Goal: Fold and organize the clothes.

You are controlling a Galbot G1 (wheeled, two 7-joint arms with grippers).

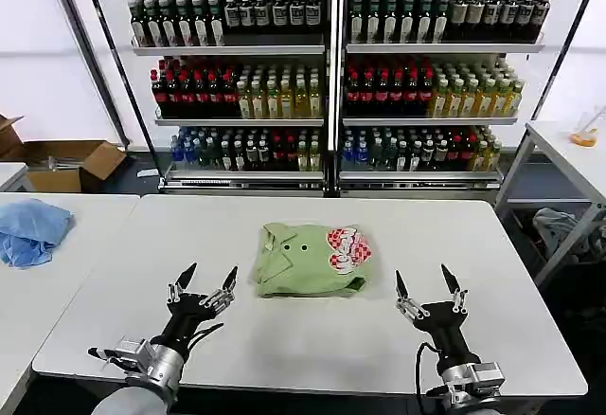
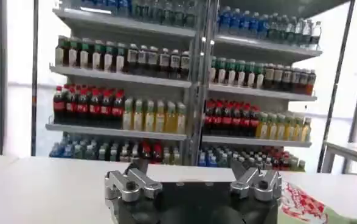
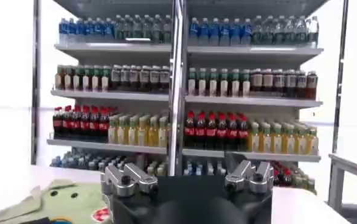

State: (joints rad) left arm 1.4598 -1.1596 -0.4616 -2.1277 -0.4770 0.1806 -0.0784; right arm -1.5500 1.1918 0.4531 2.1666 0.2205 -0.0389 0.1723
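1. Biggest thing in front of me is the drinks shelving [image 1: 331,74] behind the far edge of my table. It's packed with bottles in rows, dark caps up top, red and yellow in the middle, blue lower down.
2. My white table [image 1: 284,339] has lots of bare surface. There's a wide open strip along the near edge, and free room out to both side edges too.
3. A second table [image 1: 38,282] sits off my left edge with a narrow gap between, and there's a blue cloth [image 1: 33,228] bunched on it.
4. Cardboard box [image 1: 71,164] is open on the floor past that table's far end.
5. The shirt [image 1: 312,259] is light green, already folded into a compact rectangle. It lies about mid-table, a bit toward the far edge, collar and buttons on my left side, pink-red and white print on my right. Nothing's touching it.
6. My left gripper [image 1: 204,282] is near the front edge, left of the shirt, fingers spread, holding nothing.
7. My right gripper [image 1: 428,287] is near the front edge, right of the shirt, fingers spread apart too, empty.
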